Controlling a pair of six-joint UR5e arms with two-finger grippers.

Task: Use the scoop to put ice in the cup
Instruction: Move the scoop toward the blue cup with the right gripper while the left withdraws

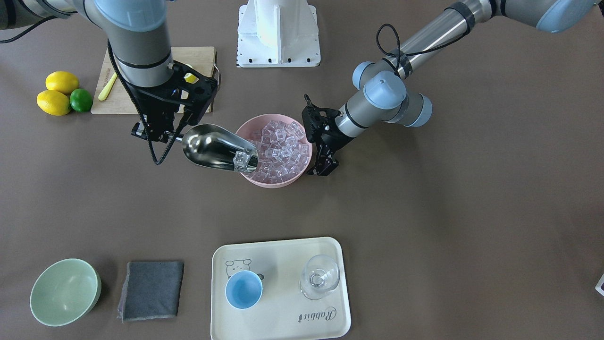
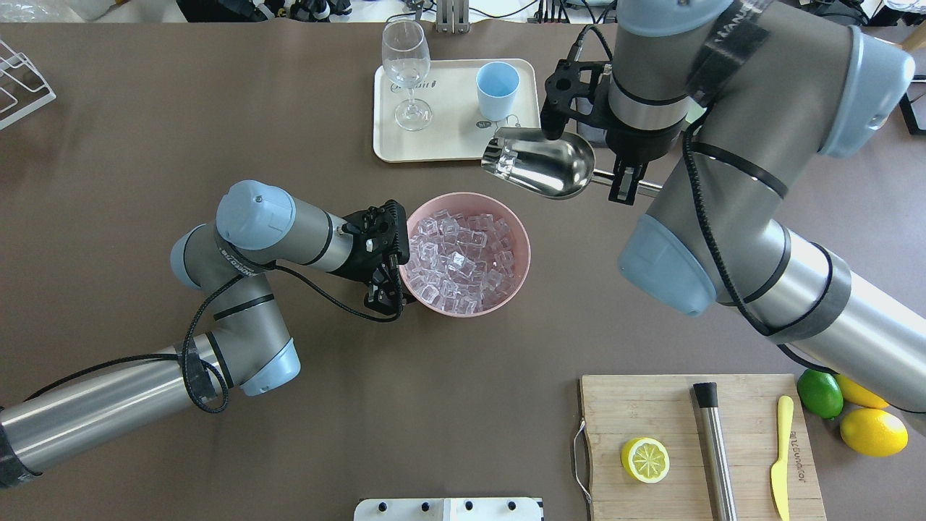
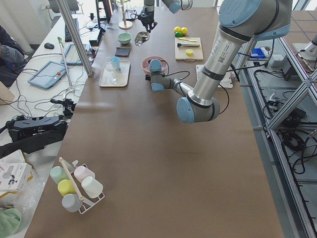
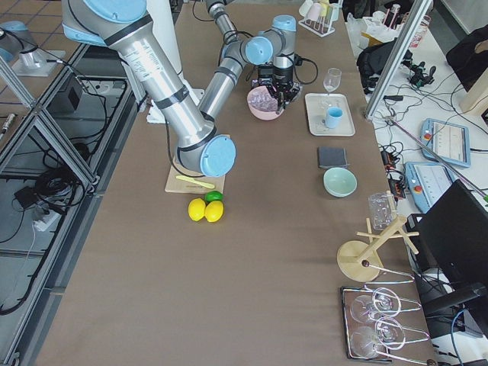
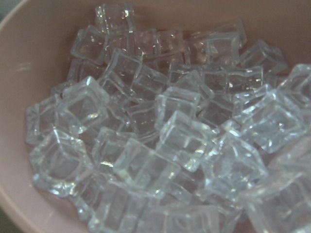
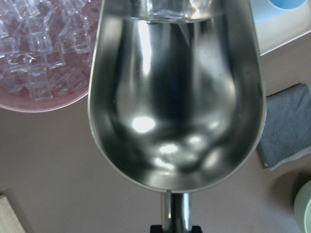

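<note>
Scoop (image 6: 177, 97) carries ice (image 6: 165, 7) at its lip beside the pink bowl (image 1: 245, 130); right gripper (image 1: 175, 135) jaws clamp its handle; left gripper (image 2: 396, 255) at bowl rim, jaw opening indeterminable.

Seen from overhead, a cream tray (image 2: 448, 141) with a wine glass (image 2: 406, 69) lies above the pink bowl (image 2: 518, 231), and below-right of the bowl a wooden board (image 2: 636, 405) bears a lemon half (image 2: 644, 459), rod (image 2: 715, 449) and knife (image 2: 780, 463), with lemons (image 2: 873, 431) and a lime (image 2: 820, 393) farther right.
</note>
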